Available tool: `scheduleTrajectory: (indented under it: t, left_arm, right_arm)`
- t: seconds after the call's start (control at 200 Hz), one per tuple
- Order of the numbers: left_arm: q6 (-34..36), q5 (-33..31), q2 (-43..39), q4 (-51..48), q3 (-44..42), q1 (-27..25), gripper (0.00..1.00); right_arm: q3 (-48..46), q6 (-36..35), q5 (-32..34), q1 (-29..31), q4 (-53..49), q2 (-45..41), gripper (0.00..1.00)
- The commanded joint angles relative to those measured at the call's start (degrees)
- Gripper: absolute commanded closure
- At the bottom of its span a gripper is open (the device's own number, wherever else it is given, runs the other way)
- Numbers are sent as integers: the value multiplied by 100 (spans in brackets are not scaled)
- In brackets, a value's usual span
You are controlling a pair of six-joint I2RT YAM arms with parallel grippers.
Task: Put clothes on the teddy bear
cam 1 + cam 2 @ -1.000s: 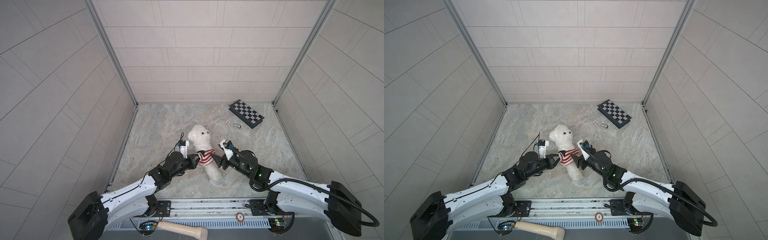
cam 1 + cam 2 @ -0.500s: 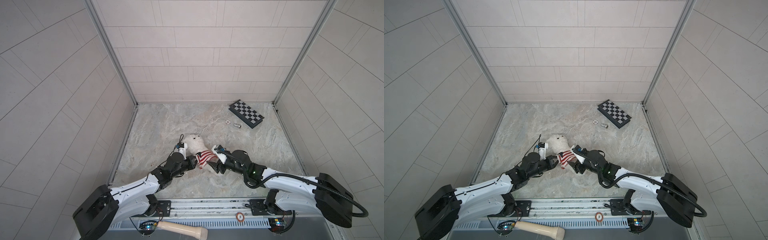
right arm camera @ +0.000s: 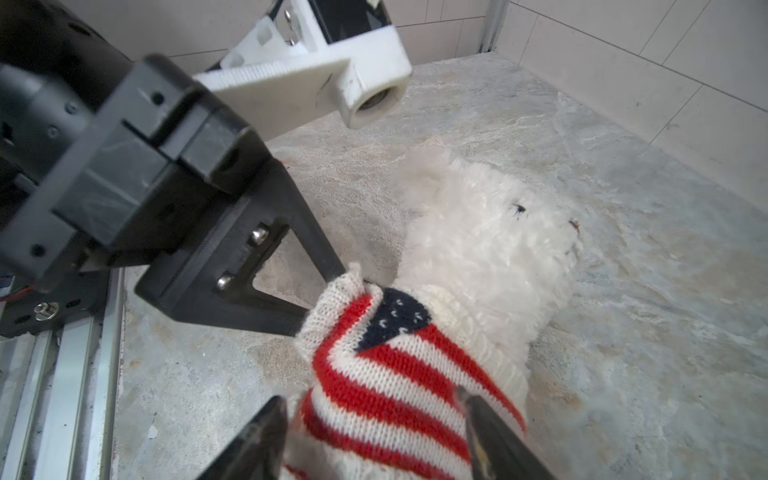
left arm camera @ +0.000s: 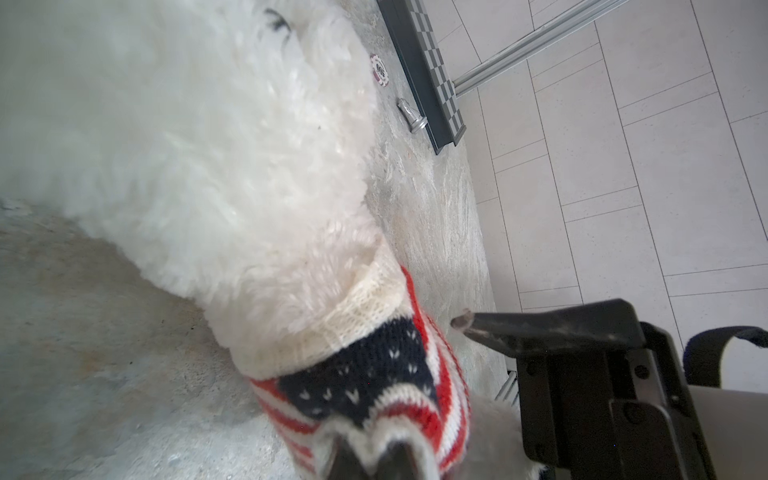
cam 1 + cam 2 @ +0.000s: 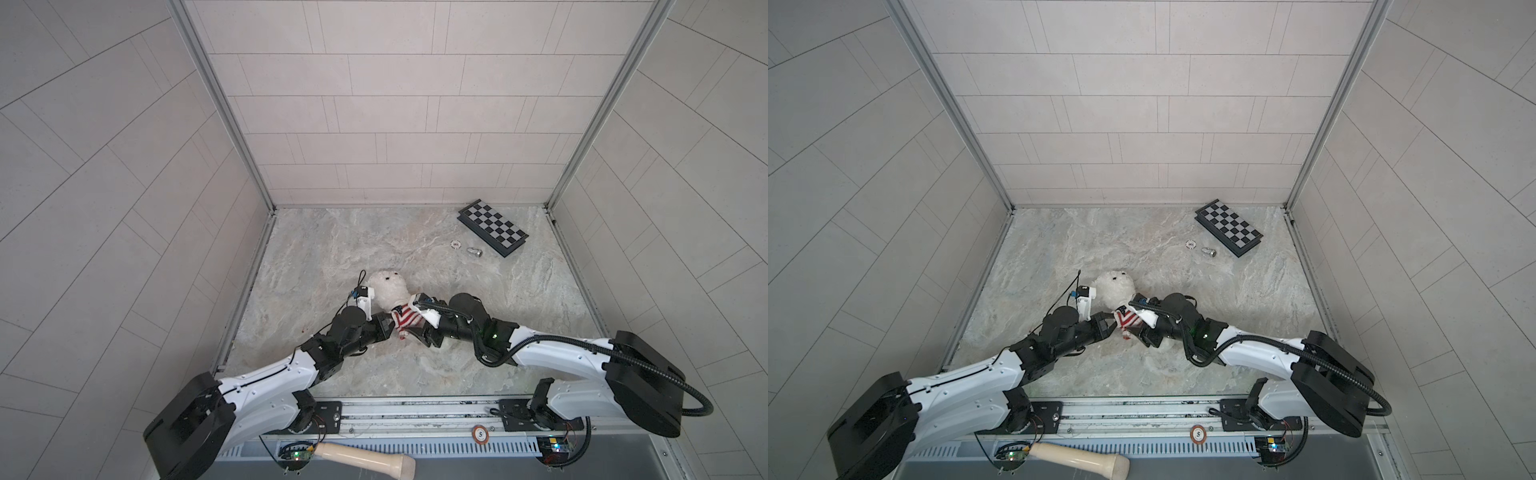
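One fluffy white plush teddy bear [image 5: 388,286] is seen lying on the grey marbled bench [image 5: 457,365], near and left of centre, head to the far side. One red-and-white striped knitted sweater [image 5: 405,318] with a navy patch is worn around its trunk. Its hem is pinched in the closed left claw [image 3: 328,297]. The right claw [image 3: 374,409] is spread astride the clothed trunk; whether it is gripped cannot be told. Far right, one black-and-white chequered board [image 5: 492,227], one round white chip [image 5: 456,244] and one small metal piece [image 5: 473,252] are laid.

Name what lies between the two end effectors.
The striped sweater on the teddy bear fills the gap from left end effector to right end effector, in both top views.
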Motion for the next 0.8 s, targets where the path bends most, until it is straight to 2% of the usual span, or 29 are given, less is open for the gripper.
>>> scheduleTrajectory:
  t: [0.0, 0.055, 0.175, 0.29, 0.37, 0.561, 0.796]
  left_arm:
    - [100, 62, -132, 232, -50, 40, 100]
    - [119, 79, -176, 213, -58, 44, 100]
    - [151, 130, -250, 154, -59, 99, 100]
    - [175, 184, -283, 141, -59, 147, 100]
    - [199, 211, -308, 141, -80, 171, 100]
    - [197, 459, -539, 237, -342, 396, 100]
    - [366, 1037, -846, 356, -557, 638, 100]
  right_arm:
    - [88, -243, -28, 17, -207, -7, 51]
    - [61, -271, 27, 12, -307, -75, 60]
    - [14, -401, 103, 15, -573, -219, 73]
    - [32, -497, 148, 10, -805, -290, 92]
    - [-11, -440, 334, 10, -788, -404, 100]
    - [-259, -135, 1347, -38, -767, -669, 100]
    - [-317, 147, 1994, -92, -1000, -788, 100]
